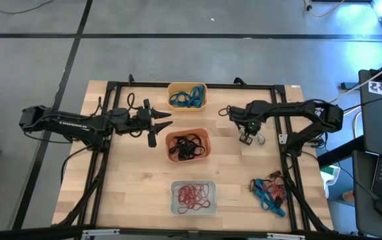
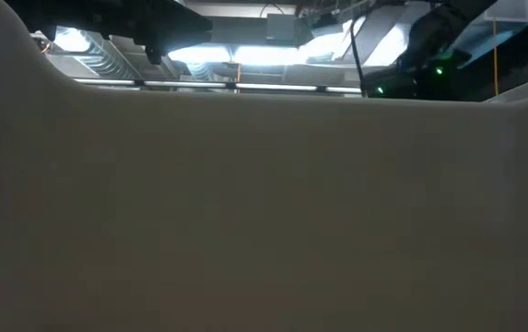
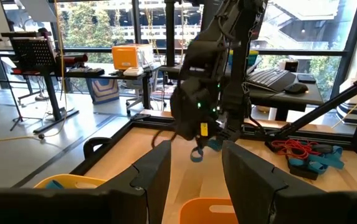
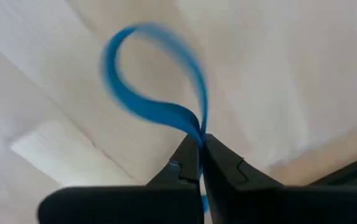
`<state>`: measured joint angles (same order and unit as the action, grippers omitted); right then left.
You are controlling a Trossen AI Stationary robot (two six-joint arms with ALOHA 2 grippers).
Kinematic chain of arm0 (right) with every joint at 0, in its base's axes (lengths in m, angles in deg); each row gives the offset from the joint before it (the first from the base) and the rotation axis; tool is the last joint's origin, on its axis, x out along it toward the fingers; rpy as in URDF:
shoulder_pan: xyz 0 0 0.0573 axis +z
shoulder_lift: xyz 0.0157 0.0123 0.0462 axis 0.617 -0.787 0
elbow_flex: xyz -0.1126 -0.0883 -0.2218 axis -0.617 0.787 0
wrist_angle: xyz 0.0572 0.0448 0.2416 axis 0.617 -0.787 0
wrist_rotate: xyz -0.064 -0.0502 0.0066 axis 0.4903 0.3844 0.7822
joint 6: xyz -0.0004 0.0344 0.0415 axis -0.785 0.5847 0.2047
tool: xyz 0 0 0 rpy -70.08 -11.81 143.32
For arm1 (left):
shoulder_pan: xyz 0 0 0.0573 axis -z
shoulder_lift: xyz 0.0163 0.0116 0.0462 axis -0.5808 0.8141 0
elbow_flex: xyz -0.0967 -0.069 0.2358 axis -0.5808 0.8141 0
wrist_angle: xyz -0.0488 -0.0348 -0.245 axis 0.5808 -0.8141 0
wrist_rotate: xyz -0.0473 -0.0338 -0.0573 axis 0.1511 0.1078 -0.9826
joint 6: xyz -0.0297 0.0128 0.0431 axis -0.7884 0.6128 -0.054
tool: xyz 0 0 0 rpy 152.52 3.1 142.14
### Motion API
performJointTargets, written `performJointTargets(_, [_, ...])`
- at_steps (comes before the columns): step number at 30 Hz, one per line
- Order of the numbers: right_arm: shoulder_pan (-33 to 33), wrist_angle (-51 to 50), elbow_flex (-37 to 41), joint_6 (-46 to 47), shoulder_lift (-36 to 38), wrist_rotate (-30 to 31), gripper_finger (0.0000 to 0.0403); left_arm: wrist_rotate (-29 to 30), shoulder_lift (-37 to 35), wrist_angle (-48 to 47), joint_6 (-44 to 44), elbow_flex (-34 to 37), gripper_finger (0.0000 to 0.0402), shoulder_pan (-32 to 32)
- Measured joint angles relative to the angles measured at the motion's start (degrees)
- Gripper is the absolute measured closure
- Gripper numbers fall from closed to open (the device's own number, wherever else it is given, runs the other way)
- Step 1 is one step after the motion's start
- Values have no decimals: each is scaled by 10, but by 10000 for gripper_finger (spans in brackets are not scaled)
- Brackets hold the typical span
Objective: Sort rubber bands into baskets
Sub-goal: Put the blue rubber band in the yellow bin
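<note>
three baskets sit in a row down the middle of the desk [image 1: 131,193]. the yellow basket [image 1: 187,86] at the far end holds blue bands [image 1: 185,99]. the orange basket [image 1: 188,134] in the middle holds black bands [image 1: 187,148]. the pale basket [image 1: 193,187] at the near end holds red bands [image 1: 194,195]. a small pile of unsorted bands [image 1: 271,190] — blue, red and black mixed — lies on the desk near the right front corner.

the right gripper [image 4: 201,151] is over the bare desk, just right of the orange basket, pointing down. its jaws are pressed together, pinching one blue band [image 4: 156,93]. the band is held partway along and curls away from the tips in a loop, with its long side leading away from the jaws.

the left gripper [image 3: 194,171] hangs just left of the orange basket, pointing toward the right arm — its jaws are spread and hold nothing.
</note>
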<state>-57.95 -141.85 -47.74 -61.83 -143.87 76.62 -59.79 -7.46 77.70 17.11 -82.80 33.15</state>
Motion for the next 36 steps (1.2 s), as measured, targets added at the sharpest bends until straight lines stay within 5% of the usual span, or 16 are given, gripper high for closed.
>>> performJointTargets(14, [0,43,-136,-27,0,38,393,0,0,0,0,0,260,0])
performJointTargets(36, [-1,475,-168,-124,-64,48,393,0,0,1,0,0,260,0])
